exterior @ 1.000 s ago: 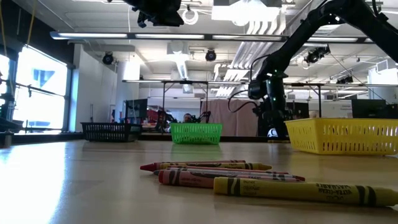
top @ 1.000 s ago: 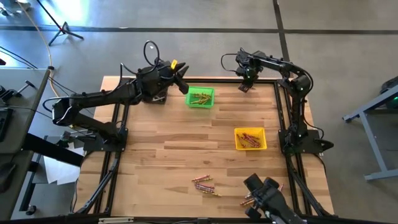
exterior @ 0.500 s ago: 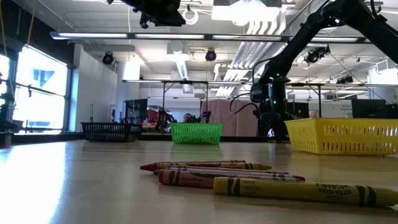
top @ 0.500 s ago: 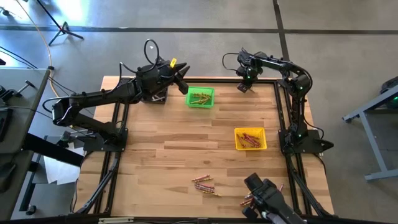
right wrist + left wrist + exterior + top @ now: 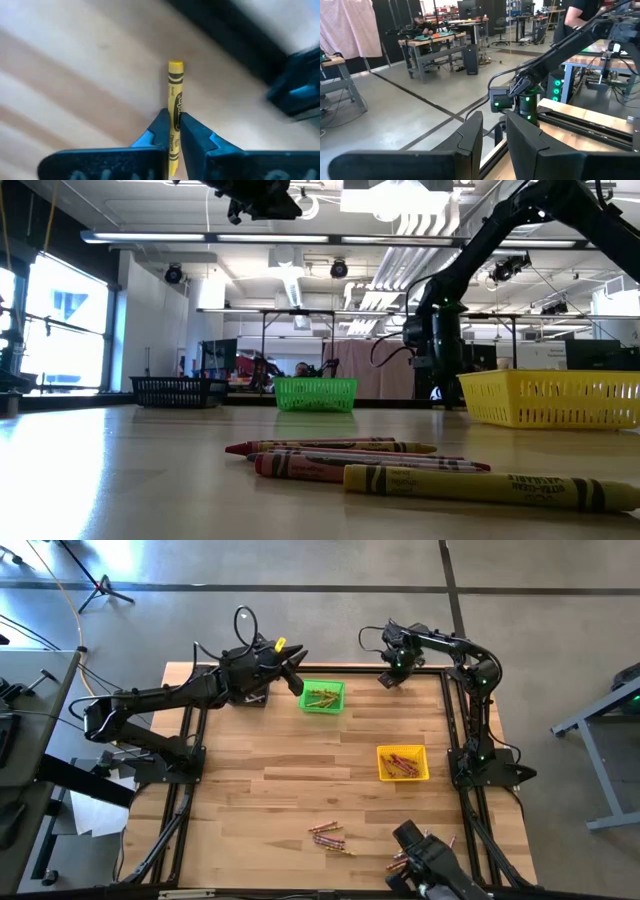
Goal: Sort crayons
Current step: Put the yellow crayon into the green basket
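Observation:
A yellow crayon (image 5: pixel 175 85) lies on the wood at the table's far right, close to the dark frame rail. My right gripper (image 5: pixel 172 122) points down over it and is shut on it; in the high view this gripper (image 5: pixel 392 678) stands at the far edge. My left gripper (image 5: pixel 493 120) is open and holds nothing. It hovers level, high above the table, beside the green bin (image 5: pixel 322 697), which holds yellow-gold crayons. Reddish crayons fill the yellow bin (image 5: pixel 402 762). Loose crayons (image 5: pixel 328 836) lie flat near the front edge. My right gripper pinches the yellow crayon's wrapped shaft (image 5: pixel 174 107) between its two fingers, at about the middle. The fingers come from above, pointing down, and lie across the crayon. The crayon stays level along the wood; I cannot tell whether it is lifted.
A black bin (image 5: pixel 173 391) stands at the far left under my left arm. More loose crayons (image 5: pixel 398 862) lie by a dark device (image 5: pixel 430 862) at the near right edge. Bare wood spreads across the table's middle and left.
My right gripper has stayed at the far edge and its wrist has rolled a little about its downward line.

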`<state>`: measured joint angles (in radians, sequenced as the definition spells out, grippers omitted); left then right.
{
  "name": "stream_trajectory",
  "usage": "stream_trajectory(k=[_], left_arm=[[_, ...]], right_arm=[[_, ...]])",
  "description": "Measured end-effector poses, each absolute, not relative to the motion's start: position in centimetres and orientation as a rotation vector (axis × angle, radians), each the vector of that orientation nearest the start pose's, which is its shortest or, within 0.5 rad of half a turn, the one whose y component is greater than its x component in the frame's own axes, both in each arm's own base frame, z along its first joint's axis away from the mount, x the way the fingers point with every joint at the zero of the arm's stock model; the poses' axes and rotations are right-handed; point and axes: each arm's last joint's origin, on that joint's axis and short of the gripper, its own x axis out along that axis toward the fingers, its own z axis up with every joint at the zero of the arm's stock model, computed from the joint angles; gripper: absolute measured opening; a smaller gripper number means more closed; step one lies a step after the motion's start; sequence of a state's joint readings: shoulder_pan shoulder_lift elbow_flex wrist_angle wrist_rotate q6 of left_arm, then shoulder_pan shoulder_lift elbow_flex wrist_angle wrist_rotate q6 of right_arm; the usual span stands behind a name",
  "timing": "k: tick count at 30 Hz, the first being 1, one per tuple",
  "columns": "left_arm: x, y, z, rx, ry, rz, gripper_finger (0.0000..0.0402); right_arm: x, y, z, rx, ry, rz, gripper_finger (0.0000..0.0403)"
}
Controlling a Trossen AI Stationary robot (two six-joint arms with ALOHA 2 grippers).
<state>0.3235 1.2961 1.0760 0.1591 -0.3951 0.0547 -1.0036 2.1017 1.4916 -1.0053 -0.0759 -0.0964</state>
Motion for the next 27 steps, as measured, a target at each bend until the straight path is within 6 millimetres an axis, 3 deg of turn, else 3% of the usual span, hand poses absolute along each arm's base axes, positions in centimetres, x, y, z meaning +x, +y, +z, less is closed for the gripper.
stream_trajectory(k=[4, 9, 14, 19, 22, 27], left_arm=[[27.7, 10.2, 35.6, 0.056, 0.088, 0.709, 0.0072], [27.7, 10.2, 35.6, 0.056, 0.089, 0.709, 0.0072], [27.7, 10.2, 35.6, 0.055, 0.088, 0.709, 0.0072], [27.7, 10.2, 35.6, 0.035, 0.08, 0.707, 0.0072], [27.8, 10.0, 35.6, 0.003, 0.069, 0.704, 0.0072], [28.0, 9.3, 35.6, -0.018, 0.064, 0.679, 0.0072]], right_arm=[[21.6, -31.4, 15.2, 0.813, 1.408, -0.601, 0.0022], [24.1, -29.1, 18.8, 0.747, 1.296, -0.55, 0.0005], [28.3, -25.9, 22.6, 0.593, 1.09, -0.532, 0.001], [33.7, -23.2, 24.7, 0.441, 0.794, -0.479, 0.0011], [36.5, -22.0, 25.2, 0.383, 0.63, -0.47, 0.0011], [39.9, -19.8, 24.5, 0.314, 0.501, -0.465, 0.0011]])
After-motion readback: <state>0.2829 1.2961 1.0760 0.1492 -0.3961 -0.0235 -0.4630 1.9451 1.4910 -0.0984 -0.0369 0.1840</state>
